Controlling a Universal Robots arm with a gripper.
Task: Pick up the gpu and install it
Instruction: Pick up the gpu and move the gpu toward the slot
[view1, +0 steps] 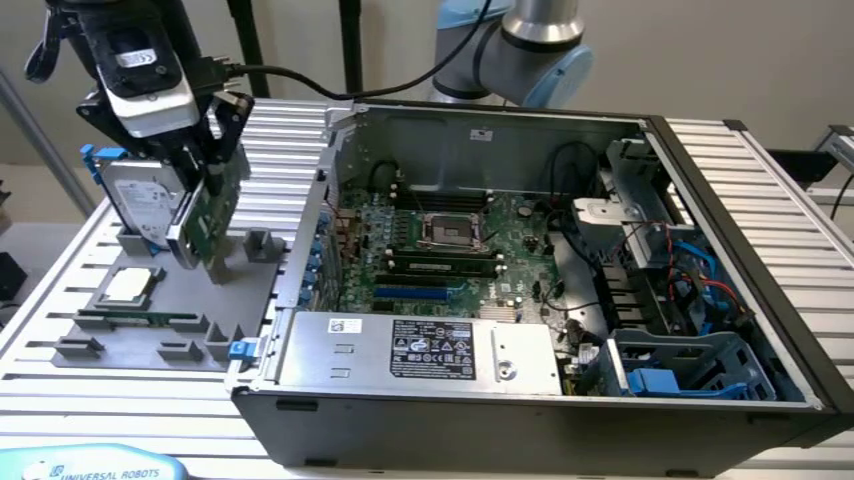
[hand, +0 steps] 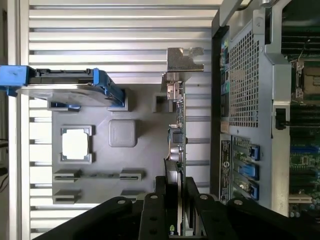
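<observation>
**Exterior view: gpu (view1: 200, 225) clamped in the gripper (view1: 207, 170), outside the case**

Shut on the gpu's upper edge, one finger against each face. Hangs upright and edge-on below the fingers, over the grey parts tray (view1: 187, 305) on the slatted table (view1: 120, 400), at the exterior view's left of the open computer case (view1: 441, 420). The lower edge is clear of the tray. Just beside it, farther to the exterior view's left, the silver hard drive (view1: 140, 200) on blue rails. Nearer on the tray, a processor (view1: 130, 285) and a memory strip (view1: 140, 320), both apart from the card.

Wrist view: gpu (hand: 179, 115) running straight out from between the fingertips (hand: 161, 200), silver bracket (hand: 182, 60) at the end away from them.
</observation>
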